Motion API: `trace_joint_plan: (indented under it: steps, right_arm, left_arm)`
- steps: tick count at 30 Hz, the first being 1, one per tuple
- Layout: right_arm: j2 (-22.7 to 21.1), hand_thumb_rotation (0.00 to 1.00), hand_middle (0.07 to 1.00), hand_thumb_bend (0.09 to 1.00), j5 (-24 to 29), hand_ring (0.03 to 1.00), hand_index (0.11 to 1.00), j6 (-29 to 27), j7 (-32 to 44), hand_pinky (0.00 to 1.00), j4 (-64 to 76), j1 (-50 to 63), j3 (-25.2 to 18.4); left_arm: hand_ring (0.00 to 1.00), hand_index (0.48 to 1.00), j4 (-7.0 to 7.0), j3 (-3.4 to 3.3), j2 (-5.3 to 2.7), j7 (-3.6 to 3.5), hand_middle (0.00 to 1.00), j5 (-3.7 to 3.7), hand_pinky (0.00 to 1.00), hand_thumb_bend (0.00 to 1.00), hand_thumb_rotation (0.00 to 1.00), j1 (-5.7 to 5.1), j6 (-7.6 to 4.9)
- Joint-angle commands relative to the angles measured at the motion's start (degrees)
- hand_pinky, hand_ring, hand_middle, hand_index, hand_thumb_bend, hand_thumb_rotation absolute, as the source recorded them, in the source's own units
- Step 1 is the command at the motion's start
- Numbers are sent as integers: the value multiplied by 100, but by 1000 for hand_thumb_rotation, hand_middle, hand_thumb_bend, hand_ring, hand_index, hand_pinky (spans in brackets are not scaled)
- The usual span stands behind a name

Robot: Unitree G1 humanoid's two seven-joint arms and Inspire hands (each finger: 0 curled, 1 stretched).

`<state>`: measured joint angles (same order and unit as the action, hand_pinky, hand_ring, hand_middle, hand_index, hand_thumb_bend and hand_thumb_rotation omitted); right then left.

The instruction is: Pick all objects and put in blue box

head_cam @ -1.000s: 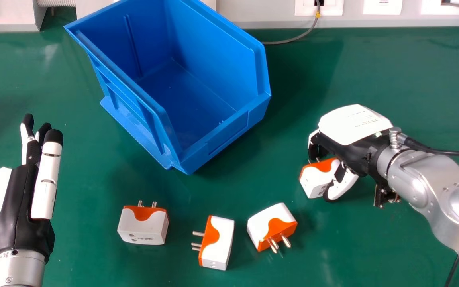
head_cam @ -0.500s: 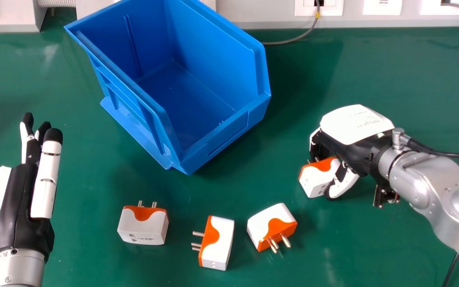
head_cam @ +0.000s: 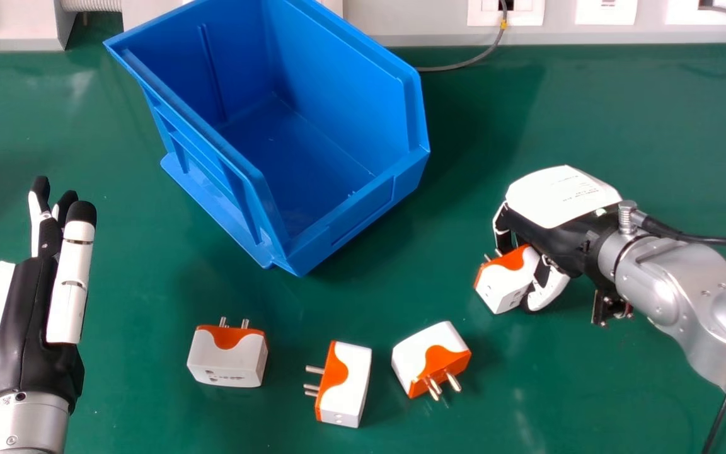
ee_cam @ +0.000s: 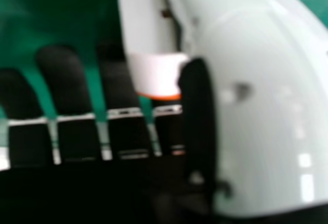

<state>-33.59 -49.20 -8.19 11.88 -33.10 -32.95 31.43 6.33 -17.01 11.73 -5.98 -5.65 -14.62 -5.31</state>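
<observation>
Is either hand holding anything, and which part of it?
The right hand holds a white-and-orange plug adapter between thumb and fingers, by the end of its body nearest the palm.

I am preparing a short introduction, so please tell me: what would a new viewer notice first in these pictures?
Probably the big blue box, standing on the green table at the far side. Next, the right hand bent over a white-and-orange plug adapter, right of the box, and three similar adapters spread nearer the robot.
</observation>
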Motion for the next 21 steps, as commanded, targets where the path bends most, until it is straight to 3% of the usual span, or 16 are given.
trace_joint_plan:
  steps: [1, 5, 12, 18, 21]
  right_arm:
    - [-128, 14, 474, 513, -30, 282, 473, -23, 242, 233, -154, 233, 94]
    - [-62, 43, 470, 507, 97, 305, 474, 43, 232, 257, -240, 225, 8]
    - [-71, 127, 328, 490, 161, 236, 470, 93, 241, 182, -190, 238, -3]
    - [-60, 146, 319, 484, 278, 255, 469, 211, 286, 204, -12, 307, -118]
    - [1, 147, 332, 484, 306, 275, 469, 332, 290, 223, 26, 323, -156]
  left_arm:
    - [1000, 1000, 113, -23, 24, 21, 1000, -7, 1000, 422, 994, 51, -40]
    - [1000, 1000, 162, -10, 17, 27, 1000, 1, 1000, 422, 994, 41, -15]
    - [1000, 1000, 226, 0, 19, 23, 1000, -8, 1000, 420, 996, 51, 101]
    - [1000, 1000, 153, -21, 35, -25, 1000, -47, 1000, 420, 999, 76, 59]
    - [1000, 1000, 164, -18, 49, -23, 1000, -17, 1000, 419, 999, 81, 73]
